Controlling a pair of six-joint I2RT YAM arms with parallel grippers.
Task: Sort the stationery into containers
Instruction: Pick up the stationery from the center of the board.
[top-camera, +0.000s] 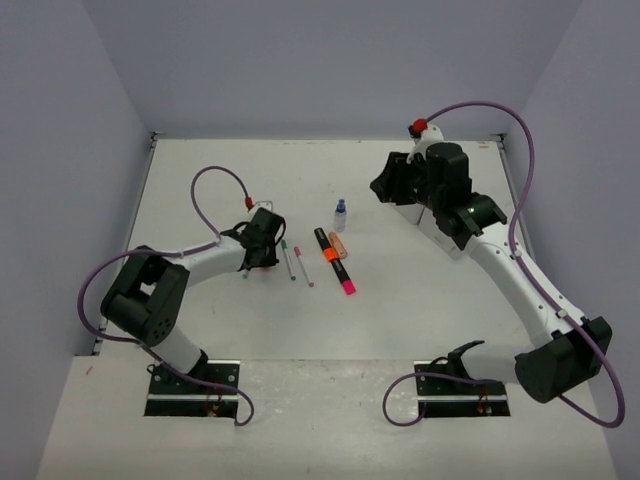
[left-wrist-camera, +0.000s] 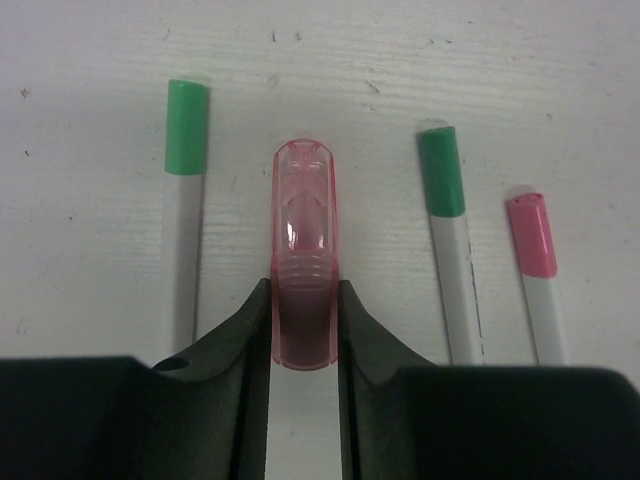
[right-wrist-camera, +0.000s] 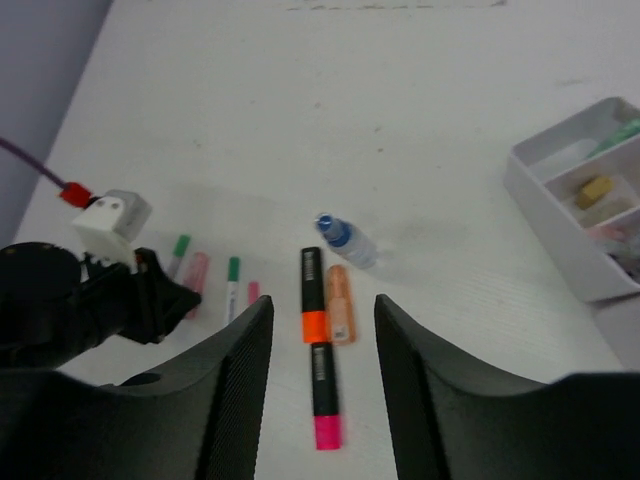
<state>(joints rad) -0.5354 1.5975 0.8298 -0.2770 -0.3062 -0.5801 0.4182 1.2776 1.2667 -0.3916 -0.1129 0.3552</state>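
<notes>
While in gripper (left-wrist-camera: 305, 292), highlighter (left-wrist-camera: 305, 215) between pens (left-wrist-camera: 186, 190)

Top external looks down from 6 o'clock. Left wrist sits closest; right wrist, higher; all share the thin pens (top-camera: 289, 262).

Glossy translucent pink plastic on the highlighter (left-wrist-camera: 304, 230); matt black plastic fingers (left-wrist-camera: 225, 345); matt white surface (left-wrist-camera: 330, 60), faintly scratched and speckled.
</notes>
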